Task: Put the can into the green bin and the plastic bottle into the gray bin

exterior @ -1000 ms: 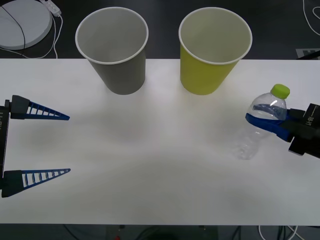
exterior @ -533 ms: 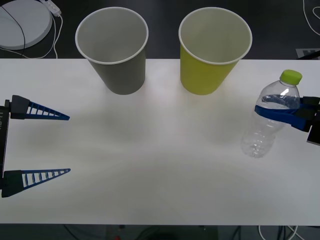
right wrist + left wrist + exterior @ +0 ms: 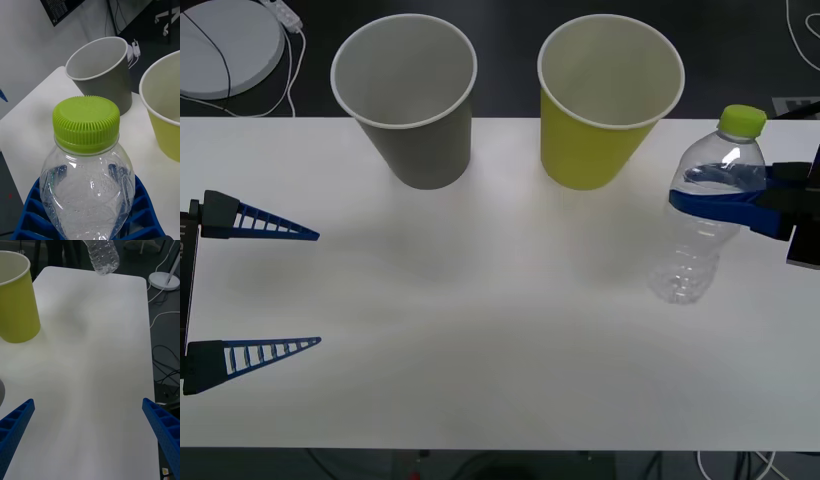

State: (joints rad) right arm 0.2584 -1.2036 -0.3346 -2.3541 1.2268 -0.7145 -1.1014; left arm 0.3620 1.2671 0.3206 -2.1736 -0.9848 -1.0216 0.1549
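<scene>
Your right hand (image 3: 740, 200) is clamped on the plastic bottle (image 3: 705, 215), its blue fingers (image 3: 144, 210) wrapping the shoulder just under the lime-green cap (image 3: 86, 123). That high grip leaves the ribbed body hanging free below, which suits a drop into a tall, open-topped container. In the left wrist view the base of the bottle hangs over the worktop (image 3: 500, 340) with no contact showing, so it looks lifted clear, and it tilts slightly, cap toward the far side.

Outward from there, the green bin (image 3: 605, 100) stands nearest the bottle, upright at the far edge of the worktop. The gray bin (image 3: 408, 95) is beside it on your left, a gap between the two. Since the bottle belongs in the gray bin, you will likely have to carry it past or over the green bin, and its base must clear both white rims; a low pass could tip either one.

Your left hand (image 3: 265, 290) waits at the left edge of the worktop, fingers spread wide and empty, well apart from the bins.
</scene>
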